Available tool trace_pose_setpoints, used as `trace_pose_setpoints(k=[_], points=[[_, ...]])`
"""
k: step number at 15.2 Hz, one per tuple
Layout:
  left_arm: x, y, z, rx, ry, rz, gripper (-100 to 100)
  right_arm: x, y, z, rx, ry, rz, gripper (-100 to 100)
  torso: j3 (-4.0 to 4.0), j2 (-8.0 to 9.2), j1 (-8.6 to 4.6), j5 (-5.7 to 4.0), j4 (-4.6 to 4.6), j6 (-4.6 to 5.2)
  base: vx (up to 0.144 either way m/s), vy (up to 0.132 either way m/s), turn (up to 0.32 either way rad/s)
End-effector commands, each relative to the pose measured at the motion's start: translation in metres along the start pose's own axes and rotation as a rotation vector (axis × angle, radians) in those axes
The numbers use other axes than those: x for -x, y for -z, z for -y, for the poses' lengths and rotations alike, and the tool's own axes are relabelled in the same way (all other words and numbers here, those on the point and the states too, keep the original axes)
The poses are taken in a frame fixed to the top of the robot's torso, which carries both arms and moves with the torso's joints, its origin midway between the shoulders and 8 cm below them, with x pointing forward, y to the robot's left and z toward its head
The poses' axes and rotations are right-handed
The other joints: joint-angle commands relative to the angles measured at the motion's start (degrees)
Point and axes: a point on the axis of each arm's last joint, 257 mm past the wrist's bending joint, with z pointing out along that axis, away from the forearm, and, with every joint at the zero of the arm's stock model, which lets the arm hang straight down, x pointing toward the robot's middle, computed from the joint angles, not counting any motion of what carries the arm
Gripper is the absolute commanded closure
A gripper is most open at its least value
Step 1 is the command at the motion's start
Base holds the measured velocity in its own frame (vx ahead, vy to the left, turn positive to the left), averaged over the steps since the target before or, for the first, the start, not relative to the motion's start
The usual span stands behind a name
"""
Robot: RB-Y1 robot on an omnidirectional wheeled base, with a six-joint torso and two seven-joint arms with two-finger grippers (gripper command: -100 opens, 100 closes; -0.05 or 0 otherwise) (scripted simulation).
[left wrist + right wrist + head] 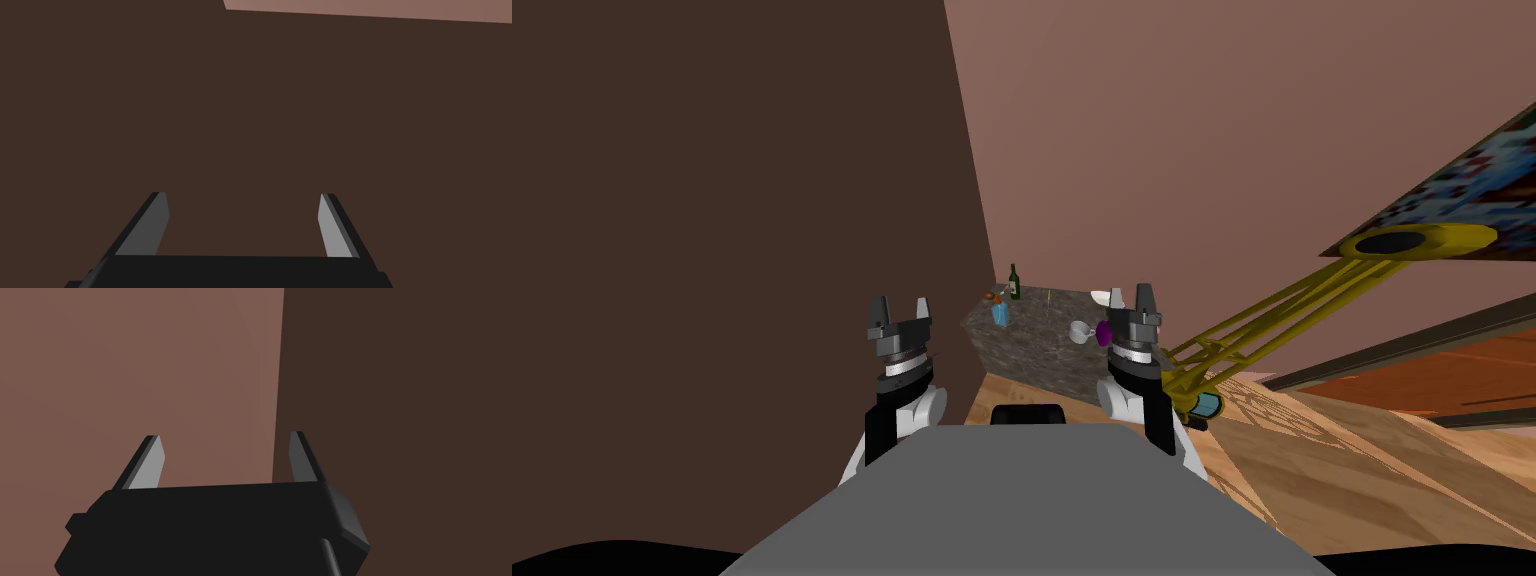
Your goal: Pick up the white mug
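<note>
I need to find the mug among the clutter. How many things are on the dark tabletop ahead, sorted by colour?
Green: 1, green bottle
Blue: 1, blue object
Orange: 1, orange object
Purple: 1, purple object
White: 2, far white object and near white object
Yellow: 1, thin yellow object
Total: 7

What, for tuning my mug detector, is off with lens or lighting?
Head view: the rolled wide lens slants the table; the white mug looks small past the right gripper. Left wrist view: dim, the left gripper has one finger brighter. Right wrist view: same finger shading.
</note>
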Motion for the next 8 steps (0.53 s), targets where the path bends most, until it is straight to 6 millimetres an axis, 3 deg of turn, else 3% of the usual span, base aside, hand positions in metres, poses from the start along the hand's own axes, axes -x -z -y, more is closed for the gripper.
trace_pose_setpoints(k=[1, 8], points=[[0.0, 0.0, 0.0, 0.0, 0.0, 0.0, 0, -0.006, 0.001, 0.003, -0.008, 0.018, -0.044, -100, 0.0, 0.0, 0.0, 0.0, 0.0, 0.0, -0.003, 0.0, 0.022], [0.0, 0.0, 0.0, 0.0, 0.0, 0.0, 0, -0.027, 0.013, 0.022, -0.06, 0.111, -0.214, -100, 0.03, 0.05, -0.05, -0.01, 0.01, -0.01, -0.012, -0.003, 0.042]])
